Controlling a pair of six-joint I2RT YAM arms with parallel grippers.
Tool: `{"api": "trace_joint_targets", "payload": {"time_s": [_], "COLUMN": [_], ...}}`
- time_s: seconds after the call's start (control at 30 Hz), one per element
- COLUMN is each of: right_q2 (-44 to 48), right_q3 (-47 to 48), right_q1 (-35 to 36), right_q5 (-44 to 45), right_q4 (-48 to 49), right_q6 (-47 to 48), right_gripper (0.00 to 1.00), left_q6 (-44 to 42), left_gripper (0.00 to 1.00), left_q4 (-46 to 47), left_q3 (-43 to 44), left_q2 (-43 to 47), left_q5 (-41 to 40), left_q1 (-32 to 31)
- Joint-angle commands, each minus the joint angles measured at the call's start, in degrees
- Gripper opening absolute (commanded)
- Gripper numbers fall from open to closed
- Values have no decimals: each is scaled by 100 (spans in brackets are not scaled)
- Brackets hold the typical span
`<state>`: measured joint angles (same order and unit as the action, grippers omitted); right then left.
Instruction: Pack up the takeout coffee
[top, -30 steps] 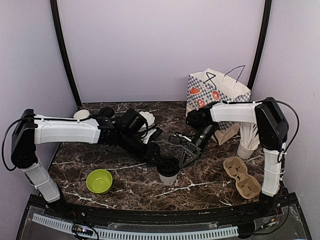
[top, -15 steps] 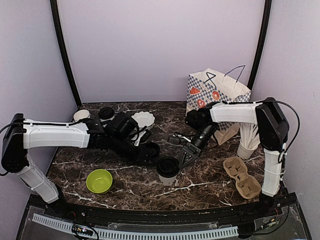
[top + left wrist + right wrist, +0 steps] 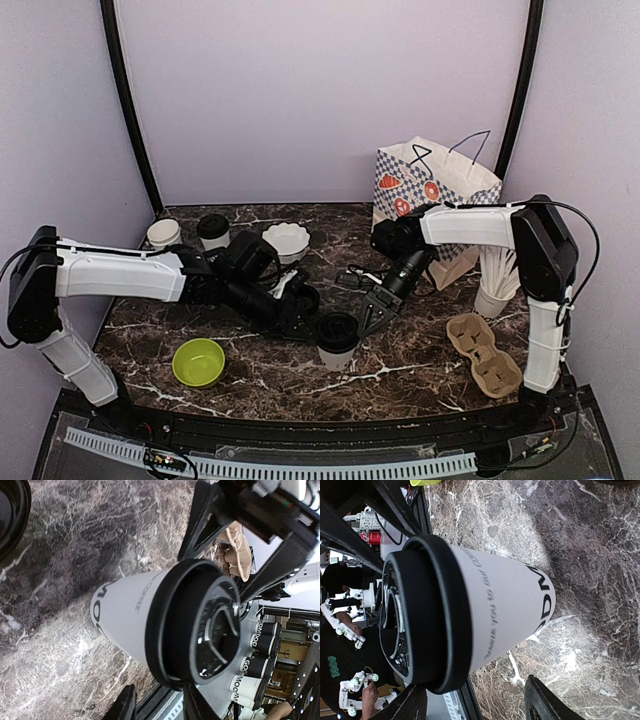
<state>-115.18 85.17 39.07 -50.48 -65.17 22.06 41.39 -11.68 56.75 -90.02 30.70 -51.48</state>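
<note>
From above, the cup [image 3: 337,342] stands upright mid-table [image 3: 420,375] between the left gripper [image 3: 306,316] and the right gripper [image 3: 372,318], so I judge that pressing the lid on is the step in hand. The left camera shows its jaws partly parted and empty, with the cup just ahead. The right camera shows wide, released jaws facing the cup; next they should close on it and lift it toward the carrier [image 3: 470,333].

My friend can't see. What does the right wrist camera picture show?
A white paper cup with a black lid fills the picture, on a dark marble table. The right gripper is open, its two black fingers apart at the bottom edge.
</note>
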Motion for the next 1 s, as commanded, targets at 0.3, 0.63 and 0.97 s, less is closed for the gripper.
{"api": "trace_joint_targets", "payload": {"time_s": [0.3, 0.63, 0.97], "right_q2": [-155, 237, 990], "right_q3": [-89, 315, 1187], "right_q1": [48, 35, -30], "right_q5": [361, 695, 636], "right_q4": [322, 19, -1044], "right_q6": [-146, 101, 851], "right_gripper": [66, 67, 78], "left_q6": [-442, -1241, -2752], "left_gripper": [29, 29, 42], "left_q4": [-1207, -1209, -1885], "left_q3": [110, 665, 2791], "left_q2": [-827, -510, -171], "left_q5": [-792, -1046, -598], "left_q1": [-10, -65, -68]}}
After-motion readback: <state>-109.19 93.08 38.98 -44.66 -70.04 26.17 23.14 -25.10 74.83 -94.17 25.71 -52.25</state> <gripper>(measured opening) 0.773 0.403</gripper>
